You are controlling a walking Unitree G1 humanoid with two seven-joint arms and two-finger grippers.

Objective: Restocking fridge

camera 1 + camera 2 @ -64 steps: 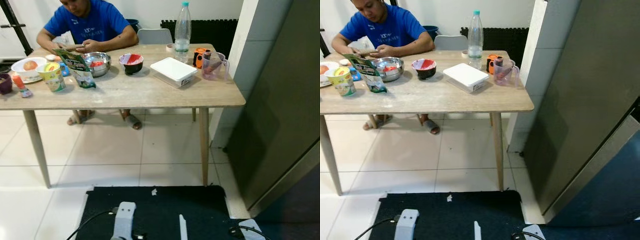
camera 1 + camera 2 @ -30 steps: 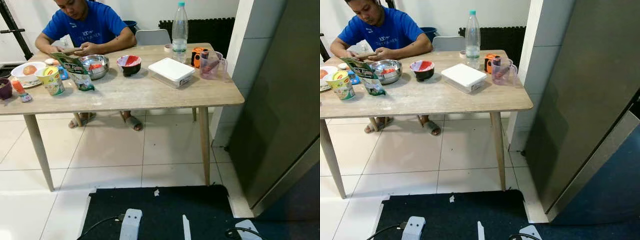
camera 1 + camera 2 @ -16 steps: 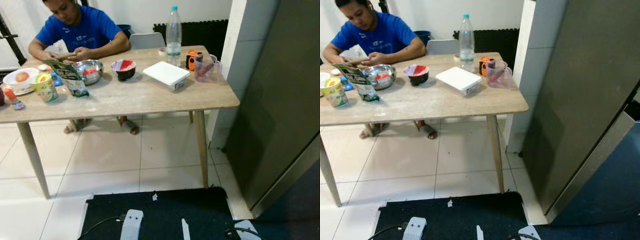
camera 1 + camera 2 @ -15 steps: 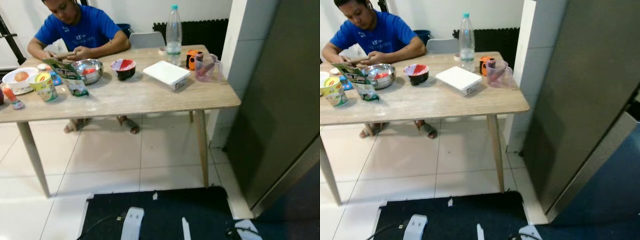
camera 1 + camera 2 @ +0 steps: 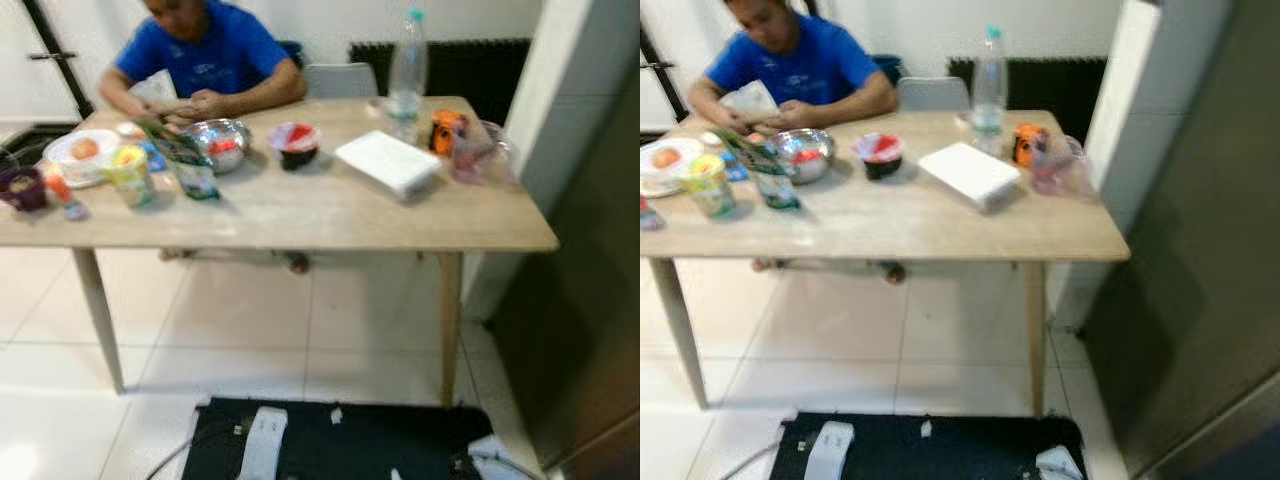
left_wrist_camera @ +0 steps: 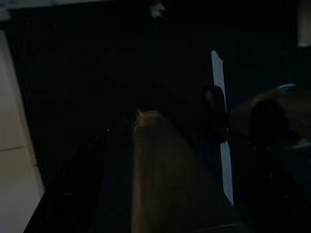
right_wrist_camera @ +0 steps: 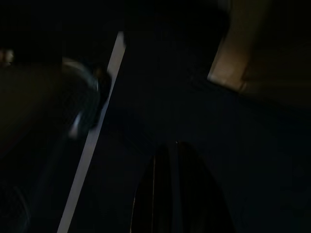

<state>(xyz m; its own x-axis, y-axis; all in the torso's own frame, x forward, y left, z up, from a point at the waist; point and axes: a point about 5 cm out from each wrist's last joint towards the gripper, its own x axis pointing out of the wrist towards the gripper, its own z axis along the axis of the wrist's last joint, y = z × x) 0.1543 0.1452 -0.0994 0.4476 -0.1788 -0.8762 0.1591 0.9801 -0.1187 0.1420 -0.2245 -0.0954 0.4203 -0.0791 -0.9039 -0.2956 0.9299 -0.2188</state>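
The grey fridge door (image 5: 1205,250) stands shut on the right, beside a white pillar. Food sits on a wooden table (image 5: 300,215) ahead: a water bottle (image 5: 404,70), a white lidded container (image 5: 388,163), a red and white bowl (image 5: 296,143), a steel bowl (image 5: 222,140), a green snack bag (image 5: 185,155), a yellow-green cup (image 5: 131,173) and a white bowl with an orange fruit (image 5: 75,155). Both arms hang idle low down. The wrist views are very dark: my left gripper (image 6: 146,116) and right gripper (image 7: 176,145) hang over the dark mat.
A person in a blue shirt (image 5: 205,55) sits at the table's far side. An orange tape measure and a clear jug (image 5: 478,150) stand near the table's right end. A dark mat (image 5: 340,440) lies on the white tiled floor below me.
The whole picture has shifted right and blurred, so the camera has turned left. The table's things have not moved.
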